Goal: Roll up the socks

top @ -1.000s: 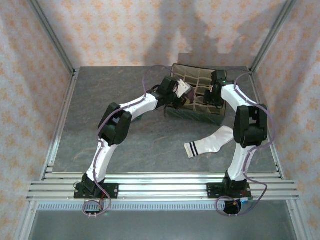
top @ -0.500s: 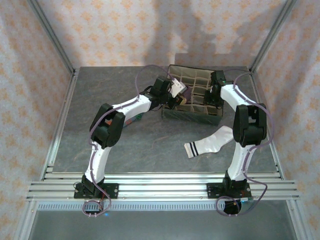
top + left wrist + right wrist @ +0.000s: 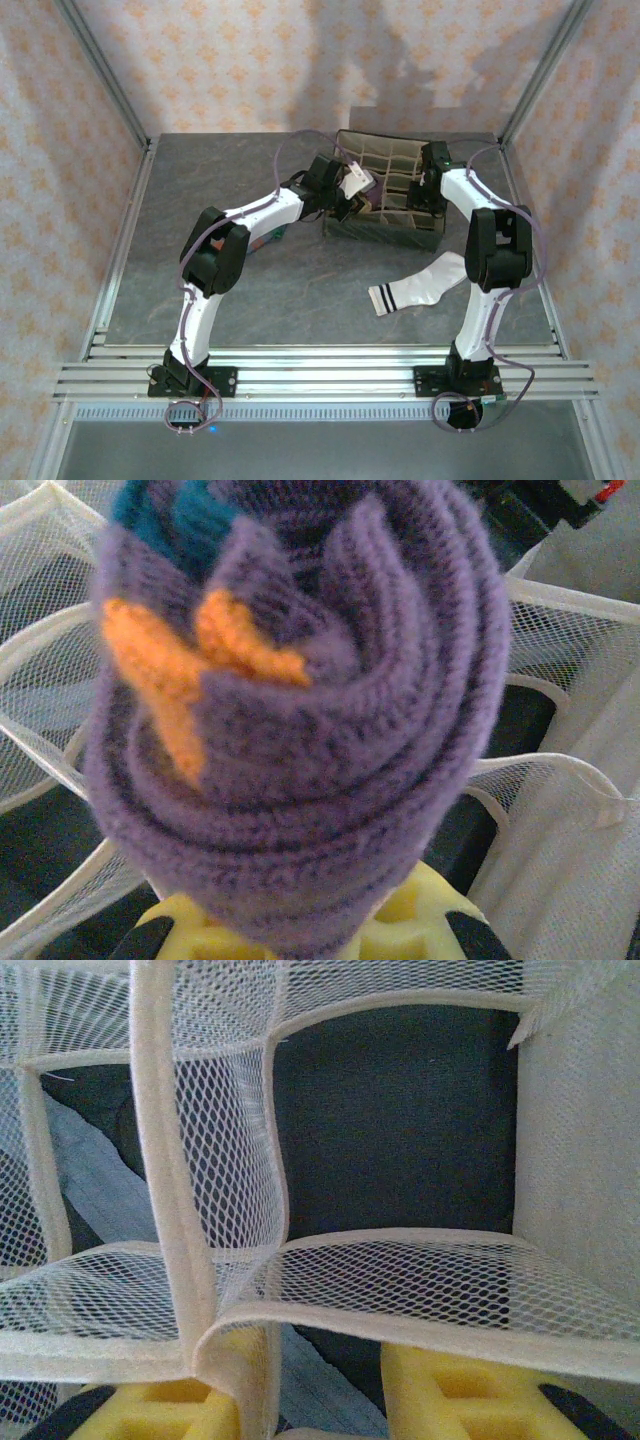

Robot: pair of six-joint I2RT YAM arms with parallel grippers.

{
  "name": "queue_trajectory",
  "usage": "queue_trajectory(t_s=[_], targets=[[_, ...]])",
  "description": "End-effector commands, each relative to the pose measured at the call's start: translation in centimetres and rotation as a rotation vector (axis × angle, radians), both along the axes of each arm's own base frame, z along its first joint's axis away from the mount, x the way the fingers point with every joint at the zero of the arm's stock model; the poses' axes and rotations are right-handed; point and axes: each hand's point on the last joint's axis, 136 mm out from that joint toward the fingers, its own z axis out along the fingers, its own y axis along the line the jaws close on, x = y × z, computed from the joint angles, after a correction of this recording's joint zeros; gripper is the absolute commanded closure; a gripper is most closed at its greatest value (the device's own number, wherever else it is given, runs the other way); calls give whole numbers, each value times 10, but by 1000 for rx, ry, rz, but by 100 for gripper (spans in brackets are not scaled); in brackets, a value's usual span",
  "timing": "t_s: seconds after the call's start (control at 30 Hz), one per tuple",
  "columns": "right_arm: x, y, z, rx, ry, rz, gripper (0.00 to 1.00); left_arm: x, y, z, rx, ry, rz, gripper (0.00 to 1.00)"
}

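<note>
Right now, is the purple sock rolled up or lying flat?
Rolled up. The purple sock shows tight spiral layers with orange patches tucked in, gripped by the left claw over the mesh compartments.

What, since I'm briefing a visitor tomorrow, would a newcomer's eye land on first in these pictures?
Most striking is the rolled purple sock with orange and teal patches, clamped in the left gripper over the mesh compartment box. Next, the white sock lying flat in front of the box, and the right gripper straddling a mesh divider.
</note>
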Motion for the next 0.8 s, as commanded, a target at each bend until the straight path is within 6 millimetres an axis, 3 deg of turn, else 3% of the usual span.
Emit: queue_trajectory(t_s=[0.0, 0.6, 0.77], targets=[[9, -5, 2, -3, -14, -21, 65, -8, -4, -1, 62, 25, -71, 100], [24, -1, 0, 38, -34, -9, 66, -13, -8, -36, 140, 99, -138, 100], [28, 2, 7, 54, -62, -2, 67, -7, -10, -36, 135, 100, -115, 70]])
